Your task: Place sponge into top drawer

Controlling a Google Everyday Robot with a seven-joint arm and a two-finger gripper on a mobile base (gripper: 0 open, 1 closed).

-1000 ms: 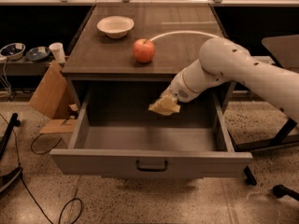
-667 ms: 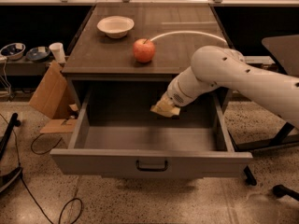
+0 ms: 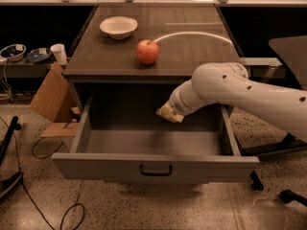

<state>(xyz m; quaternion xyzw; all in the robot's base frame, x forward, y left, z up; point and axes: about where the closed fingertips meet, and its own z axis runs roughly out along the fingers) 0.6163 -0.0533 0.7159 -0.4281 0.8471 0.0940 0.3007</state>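
Observation:
The top drawer (image 3: 96, 166) of the grey cabinet is pulled wide open, with its dark bar handle (image 3: 156, 170) at the centre of the front panel. My white arm reaches in from the right. My gripper (image 3: 172, 111) is over the right half of the drawer, mostly hidden by the wrist. It is shut on the sponge (image 3: 166, 114), a small pale yellow block whose green layer is hidden. The sponge hangs inside the drawer, a little above its floor.
A red apple (image 3: 147, 51) and a white bowl (image 3: 118, 27) sit on the cabinet top. A cardboard box (image 3: 50, 97), a cup (image 3: 59, 53) and small bowls (image 3: 13, 51) are at the left. Cables lie on the floor at the left, and a chair base (image 3: 288, 195) stands at the right.
My arm has moved lower, and the sponge in my gripper has sunk slightly deeper into the open drawer.

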